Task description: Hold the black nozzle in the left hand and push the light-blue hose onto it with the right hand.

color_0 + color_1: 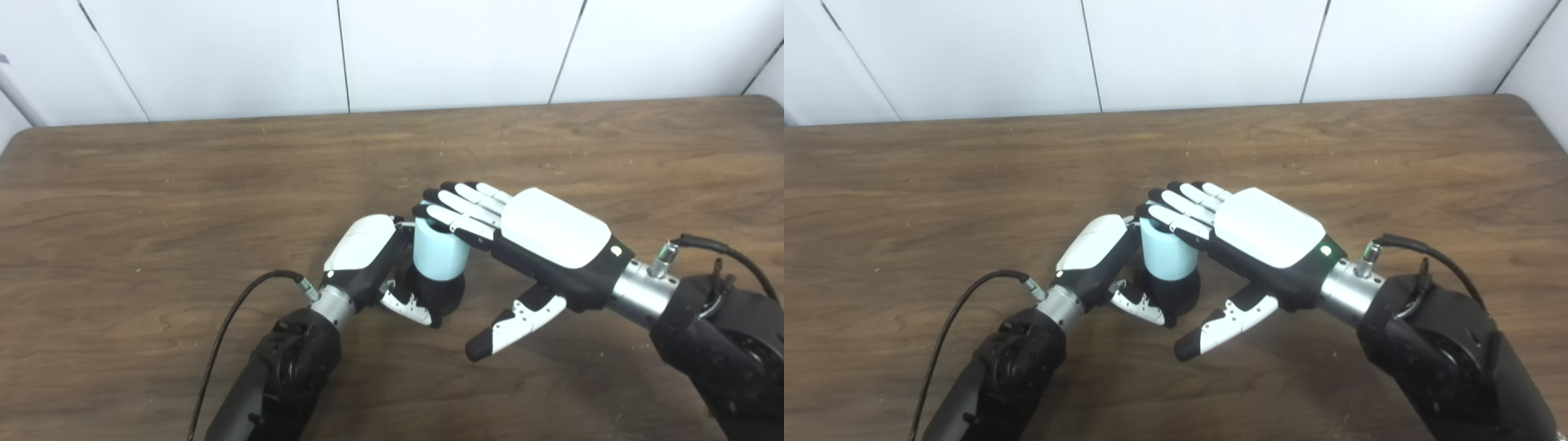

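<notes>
White wall panels back your brown wood-grain table (184,184), and near its middle stands the short light-blue hose section (436,251), upright and seated on the rounded black nozzle (442,293) beneath it. The hose looks like a smooth, pale cylinder with no visible kink, its lower edge meeting the nozzle's wider dark base; how deep it sits over the nozzle you cannot tell, since the joint is hidden. Your left hand (367,257) wraps the nozzle from the left, its thumb curled round the front of the base and its fingers hidden behind, so it is closed on the nozzle, probably to brace it against downward force. Your right hand (539,239) lies flat, palm down, with its fingers (459,208) straight and close together resting over the hose's top end, thumb hanging free below; it grips nothing. That flat pose suits pressing the hose straight down rather than pinching it. Black cables trail from both wrists across the table.
</notes>
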Robot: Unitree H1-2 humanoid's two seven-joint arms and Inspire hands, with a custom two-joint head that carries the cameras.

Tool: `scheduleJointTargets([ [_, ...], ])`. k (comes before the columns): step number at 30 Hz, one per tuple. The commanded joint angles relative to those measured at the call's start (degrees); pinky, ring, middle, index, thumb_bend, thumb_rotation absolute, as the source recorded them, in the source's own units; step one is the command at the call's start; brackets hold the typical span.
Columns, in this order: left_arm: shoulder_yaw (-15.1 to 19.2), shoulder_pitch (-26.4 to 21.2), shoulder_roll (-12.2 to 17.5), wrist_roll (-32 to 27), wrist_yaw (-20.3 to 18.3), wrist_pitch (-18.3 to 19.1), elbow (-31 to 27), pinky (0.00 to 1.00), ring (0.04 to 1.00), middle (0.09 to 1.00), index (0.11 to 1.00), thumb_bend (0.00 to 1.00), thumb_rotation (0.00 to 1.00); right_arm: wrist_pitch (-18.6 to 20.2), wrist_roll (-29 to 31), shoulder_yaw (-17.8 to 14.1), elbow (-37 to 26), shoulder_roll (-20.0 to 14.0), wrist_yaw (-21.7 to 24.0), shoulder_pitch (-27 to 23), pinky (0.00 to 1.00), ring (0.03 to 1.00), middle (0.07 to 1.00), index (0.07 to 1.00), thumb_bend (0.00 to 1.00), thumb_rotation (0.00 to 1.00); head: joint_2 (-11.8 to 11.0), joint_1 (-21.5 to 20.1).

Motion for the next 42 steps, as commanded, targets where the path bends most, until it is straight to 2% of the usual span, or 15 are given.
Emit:
scheduleJointTargets([
  [1,0.1,0.6,0.4,-0.2,-1.5,1.6,1.0,0.92,0.669,0.515,0.476,0.52,0.0,-0.1,0.0,-1.0,-2.0,0.0,0.6,-1.2,1.0,0.998,0.991,0.964,0.65,1.0,0.0,0.1],
  [6,0.0,0.4,0.6,-0.1,-1.1,1.1,1.6,0.92,0.677,0.529,0.466,0.52,0.0,-1.0,-0.4,-2.7,-3.0,2.2,-1.0,-3.1,1.0,0.996,0.989,0.963,0.65,1.0,-0.2,0.1],
  [11,0.3,0.2,1.0,-0.5,-1.1,0.7,1.2,0.92,0.674,0.534,0.463,0.52,0.0,-0.1,-0.5,-4.4,-3.7,4.3,-0.6,-6.4,1.0,0.995,0.984,0.955,0.63,0.98,-0.3,0.1],
  [12,0.5,0.1,1.1,-0.9,-0.9,0.1,1.3,0.89,0.662,0.506,0.482,0.52,0.0,0.1,-0.7,-4.7,-3.8,4.9,-0.7,-7.0,1.0,0.992,0.98,0.952,0.63,0.97,-0.3,0.1],
  [15,0.5,-0.1,1.6,-1.7,-0.1,-2.0,1.6,0.64,0.648,0.476,0.511,0.52,0.0,-0.1,-1.1,-5.3,-3.6,6.1,-1.3,-7.5,1.0,0.988,0.977,0.949,0.62,0.95,-0.3,0.4],
  [16,0.4,-0.1,1.7,-1.7,-0.1,-2.5,1.5,0.59,0.649,0.475,0.513,0.52,0.0,-0.4,-1.3,-5.5,-3.5,6.4,-1.4,-7.4,1.0,0.987,0.977,0.948,0.62,0.94,-0.3,0.4],
  [17,0.2,-0.3,2.1,-1.5,-0.2,-3.0,1.4,0.59,0.662,0.578,0.605,0.66,0.01,-0.7,-1.5,-5.6,-3.2,6.7,-1.6,-7.3,1.0,0.987,0.977,0.948,0.62,0.94,-0.3,0.5],
  [18,0.1,-0.4,2.3,-1.3,-0.4,-3.3,1.4,0.69,0.713,0.675,0.675,0.75,0.05,-1.0,-1.6,-5.8,-3.1,6.8,-1.7,-7.1,1.0,0.986,0.976,0.947,0.61,0.94,-0.3,0.5],
  [19,-0.2,-0.7,2.8,-1.0,-0.8,-3.5,1.2,0.72,0.73,0.708,0.699,0.78,0.06,-1.3,-1.8,-5.8,-2.8,7.0,-1.9,-6.9,1.0,0.986,0.976,0.947,0.61,0.94,-0.3,0.5],
  [21,-0.4,-1.3,3.6,-0.8,-2.0,-3.4,0.7,0.86,0.819,0.804,0.765,0.82,0.12,-1.8,-2.2,-5.7,-2.4,7.3,-2.1,-6.4,1.0,0.983,0.974,0.946,0.61,0.94,-0.3,0.5],
  [23,-0.3,-1.6,3.9,-1.5,-3.1,-3.1,0.3,0.9,0.861,0.85,0.807,0.84,0.14,-2.0,-2.4,-5.6,-2.0,7.2,-2.2,-5.8,1.0,0.982,0.973,0.946,0.61,0.94,-0.3,0.5],
  [27,0.5,-1.8,4.1,-3.0,-4.1,-3.0,-0.8,0.95,0.894,0.89,0.856,0.89,0.17,-1.8,-2.0,-6.0,-1.8,6.5,-1.3,-5.5,1.0,0.98,0.972,0.944,0.6,0.93,-0.3,0.5],
  [34,3.0,-3.2,4.6,-2.8,-6.5,-0.9,-4.5,0.95,0.88,0.873,0.86,0.94,0.23,-0.4,-1.6,-6.6,-1.4,5.8,0.4,-6.0,1.0,0.979,0.97,0.943,0.59,0.92,-0.4,0.5],
  [42,6.6,-4.0,5.4,-4.1,-7.0,0.4,-7.0,0.94,0.89,0.876,0.852,0.96,0.24,0.1,-1.7,-6.8,-1.1,5.4,0.6,-5.9,1.0,0.977,0.969,0.95,0.57,0.92,-0.4,0.5],
])
